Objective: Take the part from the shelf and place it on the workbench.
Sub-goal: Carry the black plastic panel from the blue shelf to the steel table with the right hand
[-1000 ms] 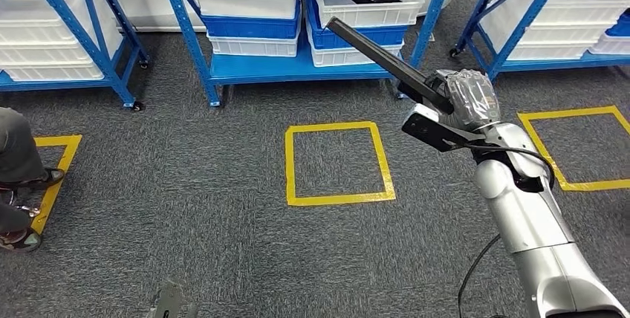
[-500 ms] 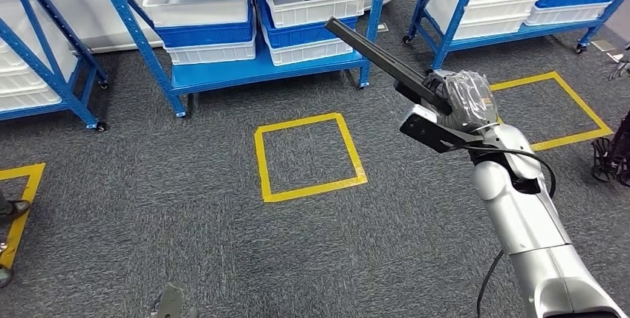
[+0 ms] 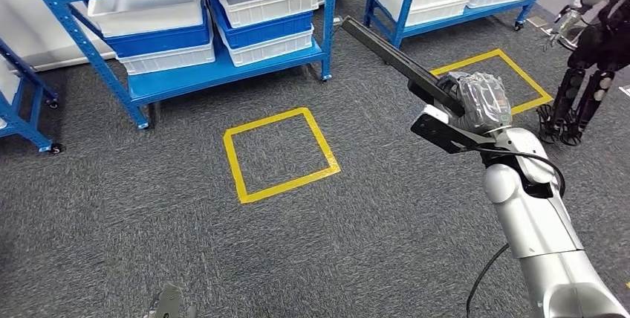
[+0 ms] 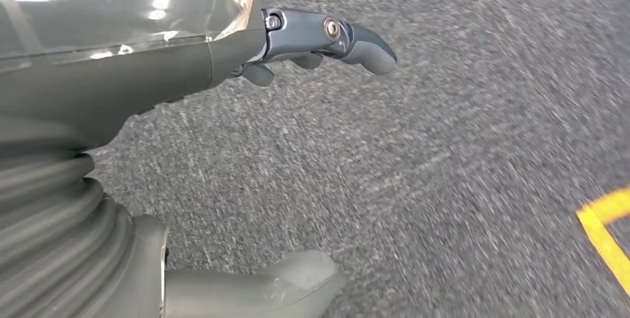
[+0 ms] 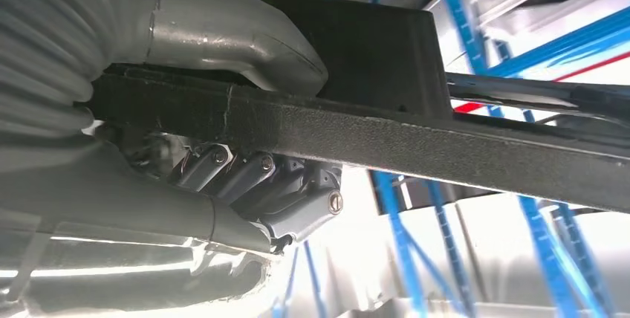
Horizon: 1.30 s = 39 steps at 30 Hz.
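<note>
Long black part, slanting up from right hand, above carpet.

Right arm raised forward, right hand gripping the part; left hand hanging.
Right thumb on one face of the part, fingers curled against the opposite face. Left fingers and thumb apart, nothing between them.

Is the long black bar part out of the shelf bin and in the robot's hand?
Out and held. The right hand grips the long black bar part above the grey carpet, its fingers wrapped around it, apart from the blue shelf.
</note>
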### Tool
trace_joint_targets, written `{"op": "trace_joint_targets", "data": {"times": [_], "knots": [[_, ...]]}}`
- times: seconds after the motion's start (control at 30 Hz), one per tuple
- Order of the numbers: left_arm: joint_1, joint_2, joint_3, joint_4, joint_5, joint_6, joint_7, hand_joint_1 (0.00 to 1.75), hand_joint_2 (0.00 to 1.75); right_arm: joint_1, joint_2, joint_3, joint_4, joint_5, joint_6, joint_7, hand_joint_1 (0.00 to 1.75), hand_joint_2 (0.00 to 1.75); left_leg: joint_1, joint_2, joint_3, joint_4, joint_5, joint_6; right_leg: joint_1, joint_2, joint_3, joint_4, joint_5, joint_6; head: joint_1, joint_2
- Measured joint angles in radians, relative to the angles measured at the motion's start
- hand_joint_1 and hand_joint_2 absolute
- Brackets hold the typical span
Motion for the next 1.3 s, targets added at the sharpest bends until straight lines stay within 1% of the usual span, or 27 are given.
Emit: {"op": "trace_joint_targets", "data": {"times": [0.07, 0.13, 0.17, 0.23, 0.3, 0.33, 0.37, 0.4, 0.43, 0.5, 0.53, 0.57, 0.6, 0.63, 0.67, 0.73, 0.77, 0.8, 0.87, 0.9, 0.93, 1.0, 1.03, 1.1, 1.17, 1.23, 1.3], "knots": [[0.000, 0.002, 0.000, 0.000, 0.000, 0.000, -0.001, 0.00, 1.75, -0.002, 0.001, -0.003, 0.000, 0.007, -0.001, 0.001, 1.75, 1.75, -0.006, 0.016, -0.005, 0.012, -0.004, -0.013, 0.005, -0.012, 0.029, -0.060, 0.018, -0.010, -0.002, 0.000], [0.000, 0.002, 0.001, 0.000, 0.000, 0.001, -0.002, 0.00, 1.75, -0.001, 0.002, -0.005, 0.000, 0.013, -0.002, 0.002, 1.75, 1.75, -0.006, 0.032, -0.008, 0.013, -0.001, -0.021, 0.007, 0.012, 0.020, -0.055, 0.024, -0.028, -0.005, 0.000], [0.000, 0.002, 0.002, 0.000, 0.000, 0.001, -0.003, 0.00, 1.75, -0.001, 0.002, -0.006, 0.000, 0.016, -0.002, 0.003, 1.75, 1.75, -0.002, 0.025, -0.011, 0.018, -0.007, -0.026, 0.005, 0.022, 0.015, -0.053, 0.028, -0.035, -0.006, 0.000], [0.000, 0.002, 0.003, 0.000, 0.000, 0.001, -0.004, 0.00, 1.75, -0.005, 0.005, -0.007, 0.000, 0.018, -0.002, 0.004, 1.75, 1.75, 0.004, -0.018, -0.036, 0.076, -0.056, -0.032, 0.001, 0.041, 0.009, -0.054, 0.036, -0.052, -0.008, 0.000], [0.002, 0.003, 0.004, 0.000, 0.000, 0.001, -0.004, 0.00, 1.75, -0.007, 0.008, -0.007, 0.000, 0.019, -0.003, 0.004, 1.75, 1.75, 0.003, -0.063, -0.090, 0.207, -0.132, -0.032, 0.005, 0.061, 0.001, -0.054, 0.043, -0.065, -0.011, 0.000], [0.003, 0.003, 0.005, 0.000, 0.000, 0.001, -0.005, 0.00, 1.75, -0.007, 0.010, -0.007, 0.000, 0.020, -0.003, 0.005, 1.75, 1.75, 0.002, -0.071, -0.117, 0.269, -0.156, -0.029, 0.010, 0.073, -0.003, -0.054, 0.046, -0.070, -0.012, 0.000], [0.004, 0.003, 0.005, 0.000, 0.000, 0.001, -0.006, 0.00, 1.75, -0.007, 0.012, -0.008, 0.000, 0.022, -0.003, 0.006, 1.75, 1.75, 0.000, -0.074, -0.132, 0.305, -0.164, -0.025, 0.014, 0.085, -0.006, -0.054, 0.048, -0.074, -0.012, 0.000], [0.005, 0.003, 0.006, 0.000, -0.001, 0.000, -0.007, 0.00, 1.75, -0.006, 0.012, -0.008, 0.001, 0.024, -0.003, 0.008, 1.75, 1.75, -0.003, -0.076, -0.130, 0.304, -0.152, -0.017, 0.019, 0.098, -0.008, -0.054, 0.050, -0.077, -0.012, 0.000], [0.005, 0.003, 0.006, 0.000, -0.001, -0.001, -0.010, 0.00, 1.75, -0.006, 0.012, -0.010, 0.001, 0.027, -0.003, 0.010, 1.75, 1.75, -0.007, -0.082, -0.109, 0.265, -0.123, -0.007, 0.024, 0.111, -0.009, -0.054, 0.052, -0.079, -0.012, 0.000], [0.005, 0.007, 0.007, 0.000, -0.004, -0.004, -0.017, 0.00, 1.75, -0.007, 0.010, -0.018, 0.001, 0.030, -0.007, 0.014, 1.75, 1.75, -0.014, -0.128, -0.040, 0.131, -0.058, 0.026, 0.030, 0.136, -0.010, -0.054, 0.056, -0.081, -0.008, 0.000], [0.006, 0.009, 0.007, 0.000, -0.006, -0.006, -0.021, 0.00, 1.75, -0.008, 0.009, -0.022, 0.003, 0.031, -0.011, 0.014, 1.75, 1.75, -0.017, -0.153, -0.014, 0.080, -0.038, 0.039, 0.030, 0.146, -0.013, -0.054, 0.058, -0.080, -0.005, 0.000], [0.006, 0.011, 0.007, 0.000, -0.009, -0.008, -0.026, 0.00, 1.75, -0.009, 0.007, -0.026, 0.004, 0.031, -0.016, 0.014, 1.75, 1.75, -0.021, -0.171, 0.000, 0.050, -0.029, 0.049, 0.026, 0.157, -0.016, -0.054, 0.062, -0.077, -0.005, 0.000], [0.006, 0.012, 0.008, 0.000, -0.010, -0.009, -0.029, 0.00, 1.75, -0.008, 0.004, -0.030, 0.006, 0.031, -0.019, 0.013, 1.75, 1.75, -0.023, -0.174, 0.004, 0.041, -0.030, 0.054, 0.022, 0.168, -0.020, -0.056, 0.066, -0.071, -0.005, 0.000], [0.006, 0.011, 0.008, 0.000, -0.011, -0.010, -0.031, 0.00, 1.75, -0.007, -0.001, -0.034, 0.007, 0.030, -0.020, 0.012, 1.75, 1.75, -0.027, -0.162, 0.009, 0.028, -0.026, 0.055, 0.020, 0.182, -0.022, -0.061, 0.071, -0.063, -0.008, 0.000], [0.005, 0.010, 0.009, 0.000, -0.011, -0.011, -0.032, 0.00, 1.75, -0.005, -0.006, -0.038, 0.008, 0.030, -0.021, 0.011, 1.75, 1.75, -0.026, -0.147, 0.017, 0.010, -0.020, 0.054, 0.020, 0.180, -0.026, -0.064, 0.075, -0.057, -0.011, 0.000], [0.004, 0.009, 0.010, 0.000, -0.010, -0.013, -0.032, 0.00, 1.75, -0.008, -0.015, -0.047, 0.010, 0.029, -0.023, 0.009, 1.75, 1.75, -0.020, -0.114, 0.034, -0.031, -0.004, 0.050, 0.025, 0.130, -0.049, -0.035, 0.057, -0.051, -0.006, 0.000], [0.005, 0.008, 0.010, 0.000, -0.010, -0.014, -0.032, 0.00, 1.75, -0.011, -0.019, -0.050, 0.011, 0.029, -0.025, 0.008, 1.75, 1.75, -0.017, -0.098, 0.038, -0.042, 0.002, 0.047, 0.025, 0.094, -0.072, 0.012, 0.033, -0.052, -0.002, 0.000], [0.006, 0.008, 0.010, 0.000, -0.010, -0.016, -0.032, 0.00, 1.75, -0.013, -0.021, -0.052, 0.012, 0.028, -0.027, 0.008, 1.75, 1.75, -0.017, -0.083, 0.039, -0.045, 0.004, 0.048, 0.022, 0.071, -0.102, 0.074, 0.005, -0.050, 0.002, 0.000], [0.008, 0.007, 0.011, 0.000, -0.010, -0.018, -0.032, 0.00, 1.75, -0.009, -0.023, -0.055, 0.016, 0.028, -0.031, 0.007, 1.75, 1.75, -0.015, -0.051, 0.038, -0.044, 0.003, 0.045, 0.010, 0.056, -0.151, 0.185, -0.030, -0.037, 0.005, 0.000], [0.008, 0.007, 0.011, 0.000, -0.010, -0.018, -0.032, 0.00, 1.75, -0.006, -0.026, -0.058, 0.018, 0.028, -0.031, 0.007, 1.75, 1.75, -0.012, -0.036, 0.037, -0.042, 0.001, 0.041, 0.002, 0.051, -0.151, 0.195, -0.028, -0.024, 0.005, 0.000], [0.008, 0.007, 0.011, 0.000, -0.010, -0.018, -0.032, 0.00, 1.75, -0.004, -0.030, -0.062, 0.021, 0.029, -0.032, 0.008, 1.75, 1.75, -0.007, -0.022, 0.037, -0.038, -0.002, 0.035, -0.007, 0.043, -0.131, 0.164, -0.012, -0.008, 0.005, 0.000], [0.009, 0.009, 0.011, 0.000, -0.010, -0.017, -0.034, 0.00, 1.75, -0.007, -0.039, -0.071, 0.024, 0.029, -0.033, 0.009, 1.75, 1.75, -0.001, 0.001, 0.035, -0.024, -0.014, 0.015, -0.019, 0.002, -0.054, 0.031, 0.032, 0.024, 0.008, 0.000], [0.009, 0.011, 0.011, 0.000, -0.010, -0.017, -0.035, 0.00, 1.75, -0.011, -0.043, -0.077, 0.025, 0.029, -0.033, 0.010, 1.75, 1.75, -0.003, 0.011, 0.032, -0.013, -0.020, 0.005, -0.020, -0.014, -0.026, -0.022, 0.047, 0.028, 0.009, 0.000], [0.009, 0.015, 0.011, 0.000, -0.010, -0.016, -0.039, 0.00, 1.75, -0.017, -0.053, -0.087, 0.031, 0.028, -0.034, 0.011, 1.75, 1.75, -0.008, 0.028, 0.025, 0.002, -0.029, -0.010, -0.018, -0.021, -0.013, -0.054, 0.053, 0.012, 0.007, 0.000], [0.011, 0.014, 0.011, 0.000, -0.010, -0.017, -0.043, 0.00, 1.75, -0.017, -0.069, -0.098, 0.038, 0.029, -0.034, 0.010, 1.75, 1.75, -0.004, 0.040, 0.020, 0.010, -0.032, -0.019, -0.019, 0.005, -0.025, -0.045, 0.055, -0.007, -0.001, 0.000], [0.012, 0.012, 0.012, 0.000, -0.011, -0.018, -0.046, 0.00, 1.75, -0.022, -0.086, -0.109, 0.042, 0.030, -0.033, 0.009, 1.75, 1.75, 0.005, 0.010, 0.006, 0.048, -0.066, -0.024, -0.016, 0.027, -0.032, -0.041, 0.058, -0.020, -0.004, 0.000], [0.014, 0.011, 0.012, 0.001, -0.011, -0.018, -0.048, 0.00, 1.75, -0.033, -0.096, -0.116, 0.045, 0.030, -0.033, 0.008, 1.75, 1.75, 0.006, -0.047, -0.040, 0.162, -0.136, -0.021, -0.012, 0.048, -0.034, -0.041, 0.062, -0.032, -0.008, 0.000]]}}
